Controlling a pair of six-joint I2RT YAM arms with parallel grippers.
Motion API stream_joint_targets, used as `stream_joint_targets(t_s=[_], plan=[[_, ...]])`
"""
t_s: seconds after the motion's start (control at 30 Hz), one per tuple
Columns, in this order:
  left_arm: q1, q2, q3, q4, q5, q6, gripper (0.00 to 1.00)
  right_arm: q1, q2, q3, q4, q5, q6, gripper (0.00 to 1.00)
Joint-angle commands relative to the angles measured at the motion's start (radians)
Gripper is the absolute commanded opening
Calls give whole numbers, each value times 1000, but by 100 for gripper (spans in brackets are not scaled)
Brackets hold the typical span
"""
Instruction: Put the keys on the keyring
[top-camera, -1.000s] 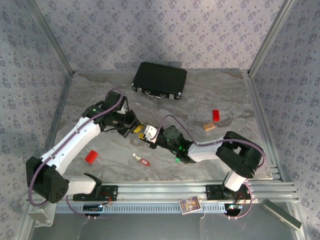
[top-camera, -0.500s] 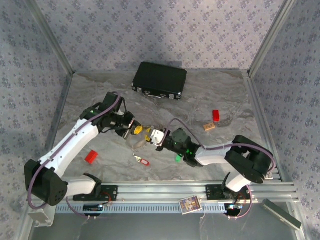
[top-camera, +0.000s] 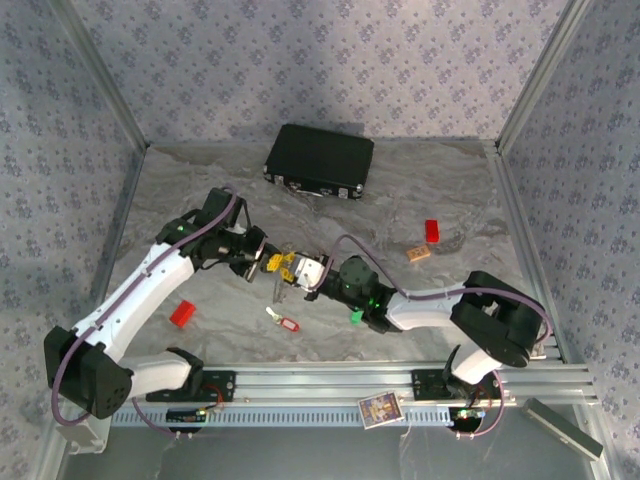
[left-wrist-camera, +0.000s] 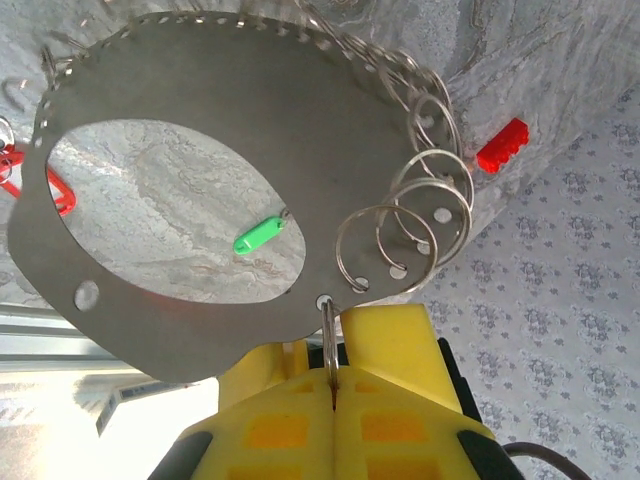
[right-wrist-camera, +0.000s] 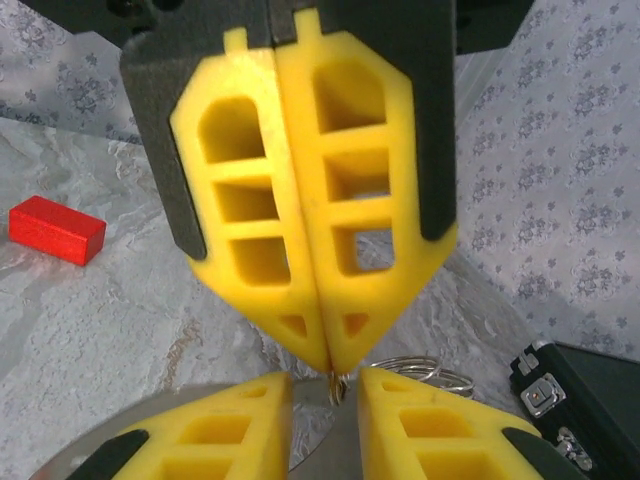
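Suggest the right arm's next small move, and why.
Probably shut the jaws of the right gripper on the keyring to steady it: they straddle the split ring the left gripper pinches, while the red-tag key and green-tag key lie on the table.

text: none legible | card: print unreadable (too small)

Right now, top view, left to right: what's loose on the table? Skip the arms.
red block → red-tag key → green-tag key → tan block → second red block. Left out: black case, since it spans both keys' positions.
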Motion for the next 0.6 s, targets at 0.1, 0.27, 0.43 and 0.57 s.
stream_joint_targets(t_s=[0.1,0.27,0.43,0.57], plan=[[4,-26,3,-7,33,-43,0,12,29,40,44,23,-20,19],[2,-27,6,-5,33,-44,0,14,33,46,48,34,-23,10],[2,-17,26,-5,35,-39,0,16,39,56,48,35,-11,6],[5,-22,47,82,29,4,12,13,41,56,44,36,-17,0]])
